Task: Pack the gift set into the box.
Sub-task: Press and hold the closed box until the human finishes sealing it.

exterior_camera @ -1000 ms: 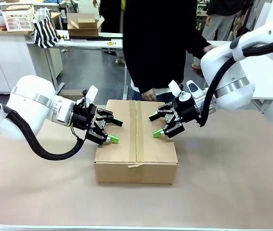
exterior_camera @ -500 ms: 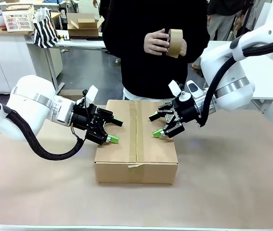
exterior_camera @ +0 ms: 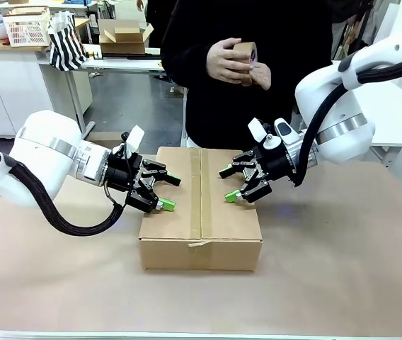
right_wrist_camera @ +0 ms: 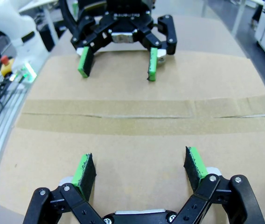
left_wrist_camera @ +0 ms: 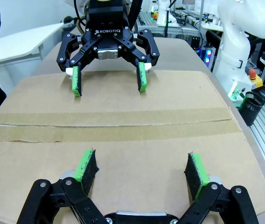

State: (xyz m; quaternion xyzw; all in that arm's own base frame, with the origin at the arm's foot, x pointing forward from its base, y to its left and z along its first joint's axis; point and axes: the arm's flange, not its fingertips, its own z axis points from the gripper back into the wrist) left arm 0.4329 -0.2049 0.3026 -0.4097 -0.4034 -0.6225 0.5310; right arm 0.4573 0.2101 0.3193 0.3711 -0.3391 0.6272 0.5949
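Left wrist view: the word "ROBOTIQ", in small white capitals, stands on the black body of my right gripper point(left_wrist_camera: 109, 84), centred on the face turned toward this camera.

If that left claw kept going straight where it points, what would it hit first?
Likely the box top, since the left gripper tilts slightly down; skimming above it, the right gripper opposite.

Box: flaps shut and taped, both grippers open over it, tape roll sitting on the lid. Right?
No. Front view: the tape roll is in the person's hands, not on the box, which is shut and taped, with left gripper and right gripper open over it.
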